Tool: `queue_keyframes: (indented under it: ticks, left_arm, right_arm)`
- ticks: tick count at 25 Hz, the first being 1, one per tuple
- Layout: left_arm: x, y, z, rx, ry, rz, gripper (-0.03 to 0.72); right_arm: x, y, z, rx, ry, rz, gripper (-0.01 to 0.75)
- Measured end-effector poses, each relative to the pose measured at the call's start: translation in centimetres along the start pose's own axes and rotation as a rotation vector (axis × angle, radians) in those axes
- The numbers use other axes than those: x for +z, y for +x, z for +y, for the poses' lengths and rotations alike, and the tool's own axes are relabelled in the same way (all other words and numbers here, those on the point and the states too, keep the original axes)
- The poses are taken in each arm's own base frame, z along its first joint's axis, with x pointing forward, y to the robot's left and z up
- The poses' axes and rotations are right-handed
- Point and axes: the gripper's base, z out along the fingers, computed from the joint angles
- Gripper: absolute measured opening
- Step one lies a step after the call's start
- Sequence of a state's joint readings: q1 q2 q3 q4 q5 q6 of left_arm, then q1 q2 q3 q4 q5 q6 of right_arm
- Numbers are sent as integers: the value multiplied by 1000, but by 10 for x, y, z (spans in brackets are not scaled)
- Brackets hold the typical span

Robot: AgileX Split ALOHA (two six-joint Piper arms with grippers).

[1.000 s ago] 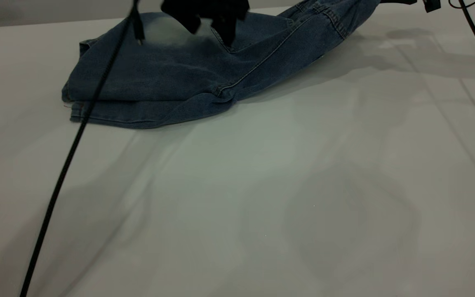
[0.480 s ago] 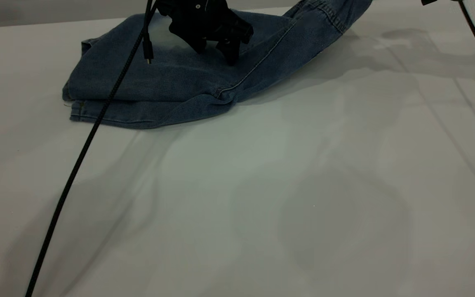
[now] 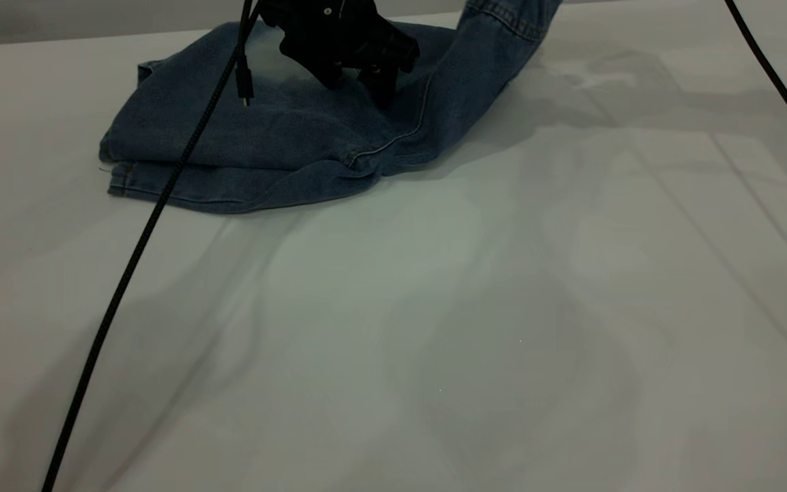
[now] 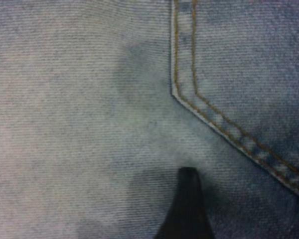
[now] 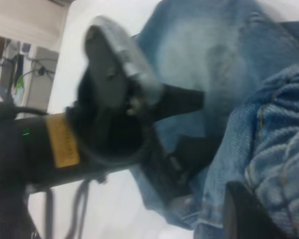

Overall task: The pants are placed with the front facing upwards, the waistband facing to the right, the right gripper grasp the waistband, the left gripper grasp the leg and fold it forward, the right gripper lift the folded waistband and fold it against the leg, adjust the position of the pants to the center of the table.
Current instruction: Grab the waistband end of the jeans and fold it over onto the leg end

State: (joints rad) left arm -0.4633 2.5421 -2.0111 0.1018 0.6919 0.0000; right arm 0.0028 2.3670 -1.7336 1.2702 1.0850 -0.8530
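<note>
Blue denim pants [image 3: 277, 147] lay folded at the far left of the white table [image 3: 434, 307]. The black left gripper [image 3: 356, 78] pressed its spread fingers onto them. The right gripper [image 5: 249, 214], grip unclear, seemingly raised the ruched waistband [image 3: 503, 17]; next, lay it over the legs.
</note>
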Motion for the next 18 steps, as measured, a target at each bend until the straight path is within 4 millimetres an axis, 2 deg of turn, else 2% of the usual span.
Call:
queue_keyframes:
  ticks: [5, 15, 18]
  left_arm:
    - [0, 0, 0, -1, 1, 3, 536]
    - [0, 1, 1, 2, -2, 13, 536]
    - [0, 2, 1, 2, -2, 17, 536]
  right_arm:
    - [7, 0, 23, -42, -29, 20, 113]
    - [43, 15, 52, -87, -83, 116, 113]
    - [44, 17, 54, -90, -97, 133, 113]
